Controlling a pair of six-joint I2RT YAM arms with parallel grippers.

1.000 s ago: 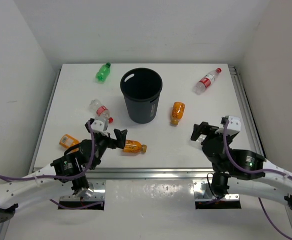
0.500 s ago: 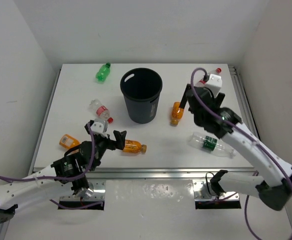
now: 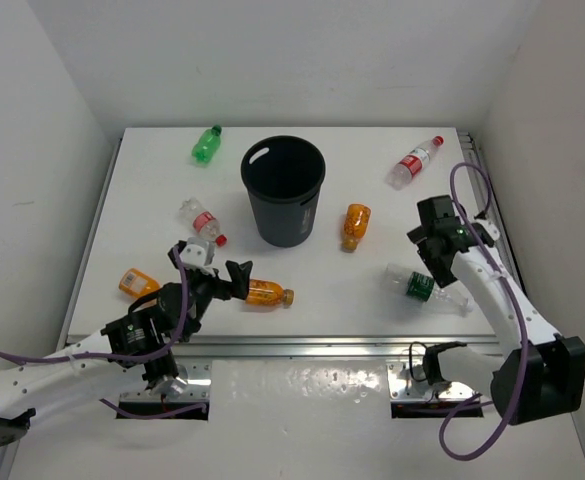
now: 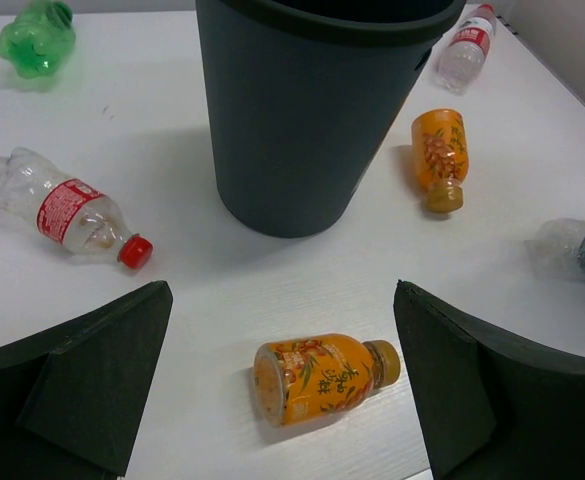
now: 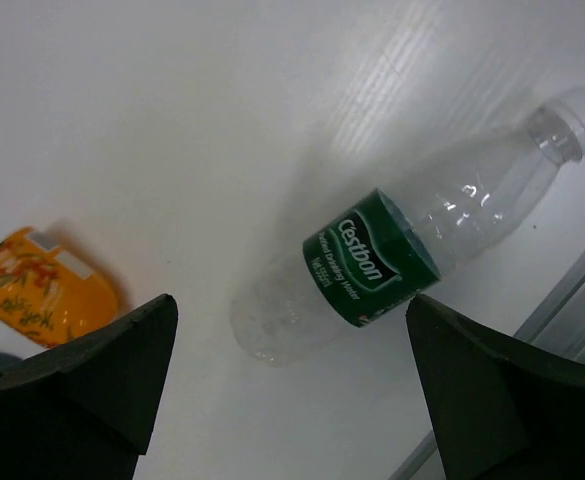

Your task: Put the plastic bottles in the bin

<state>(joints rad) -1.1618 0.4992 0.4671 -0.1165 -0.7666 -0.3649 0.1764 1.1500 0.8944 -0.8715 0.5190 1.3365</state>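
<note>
The black bin (image 3: 283, 190) stands mid-table, also in the left wrist view (image 4: 312, 110). My left gripper (image 3: 222, 278) is open and empty; an orange bottle (image 3: 268, 293) lies just beyond its fingertips (image 4: 322, 378). My right gripper (image 3: 427, 250) is open and empty above a clear bottle with a green label (image 3: 427, 288), seen below it in the right wrist view (image 5: 392, 260). Other bottles lie flat: green (image 3: 206, 144), clear with red labels at left (image 3: 201, 220) and far right (image 3: 415, 162), orange right of the bin (image 3: 356, 226) and at the front left (image 3: 137, 282).
White walls close in the table on three sides. A metal rail (image 3: 352, 345) runs along the front edge, and another along the right edge (image 3: 492, 210). The orange bottle right of the bin shows at the left edge of the right wrist view (image 5: 32, 290).
My right arm swung out from its folded pose toward the far right, then drew back over the green-label bottle it had hidden. My left arm has barely moved.
</note>
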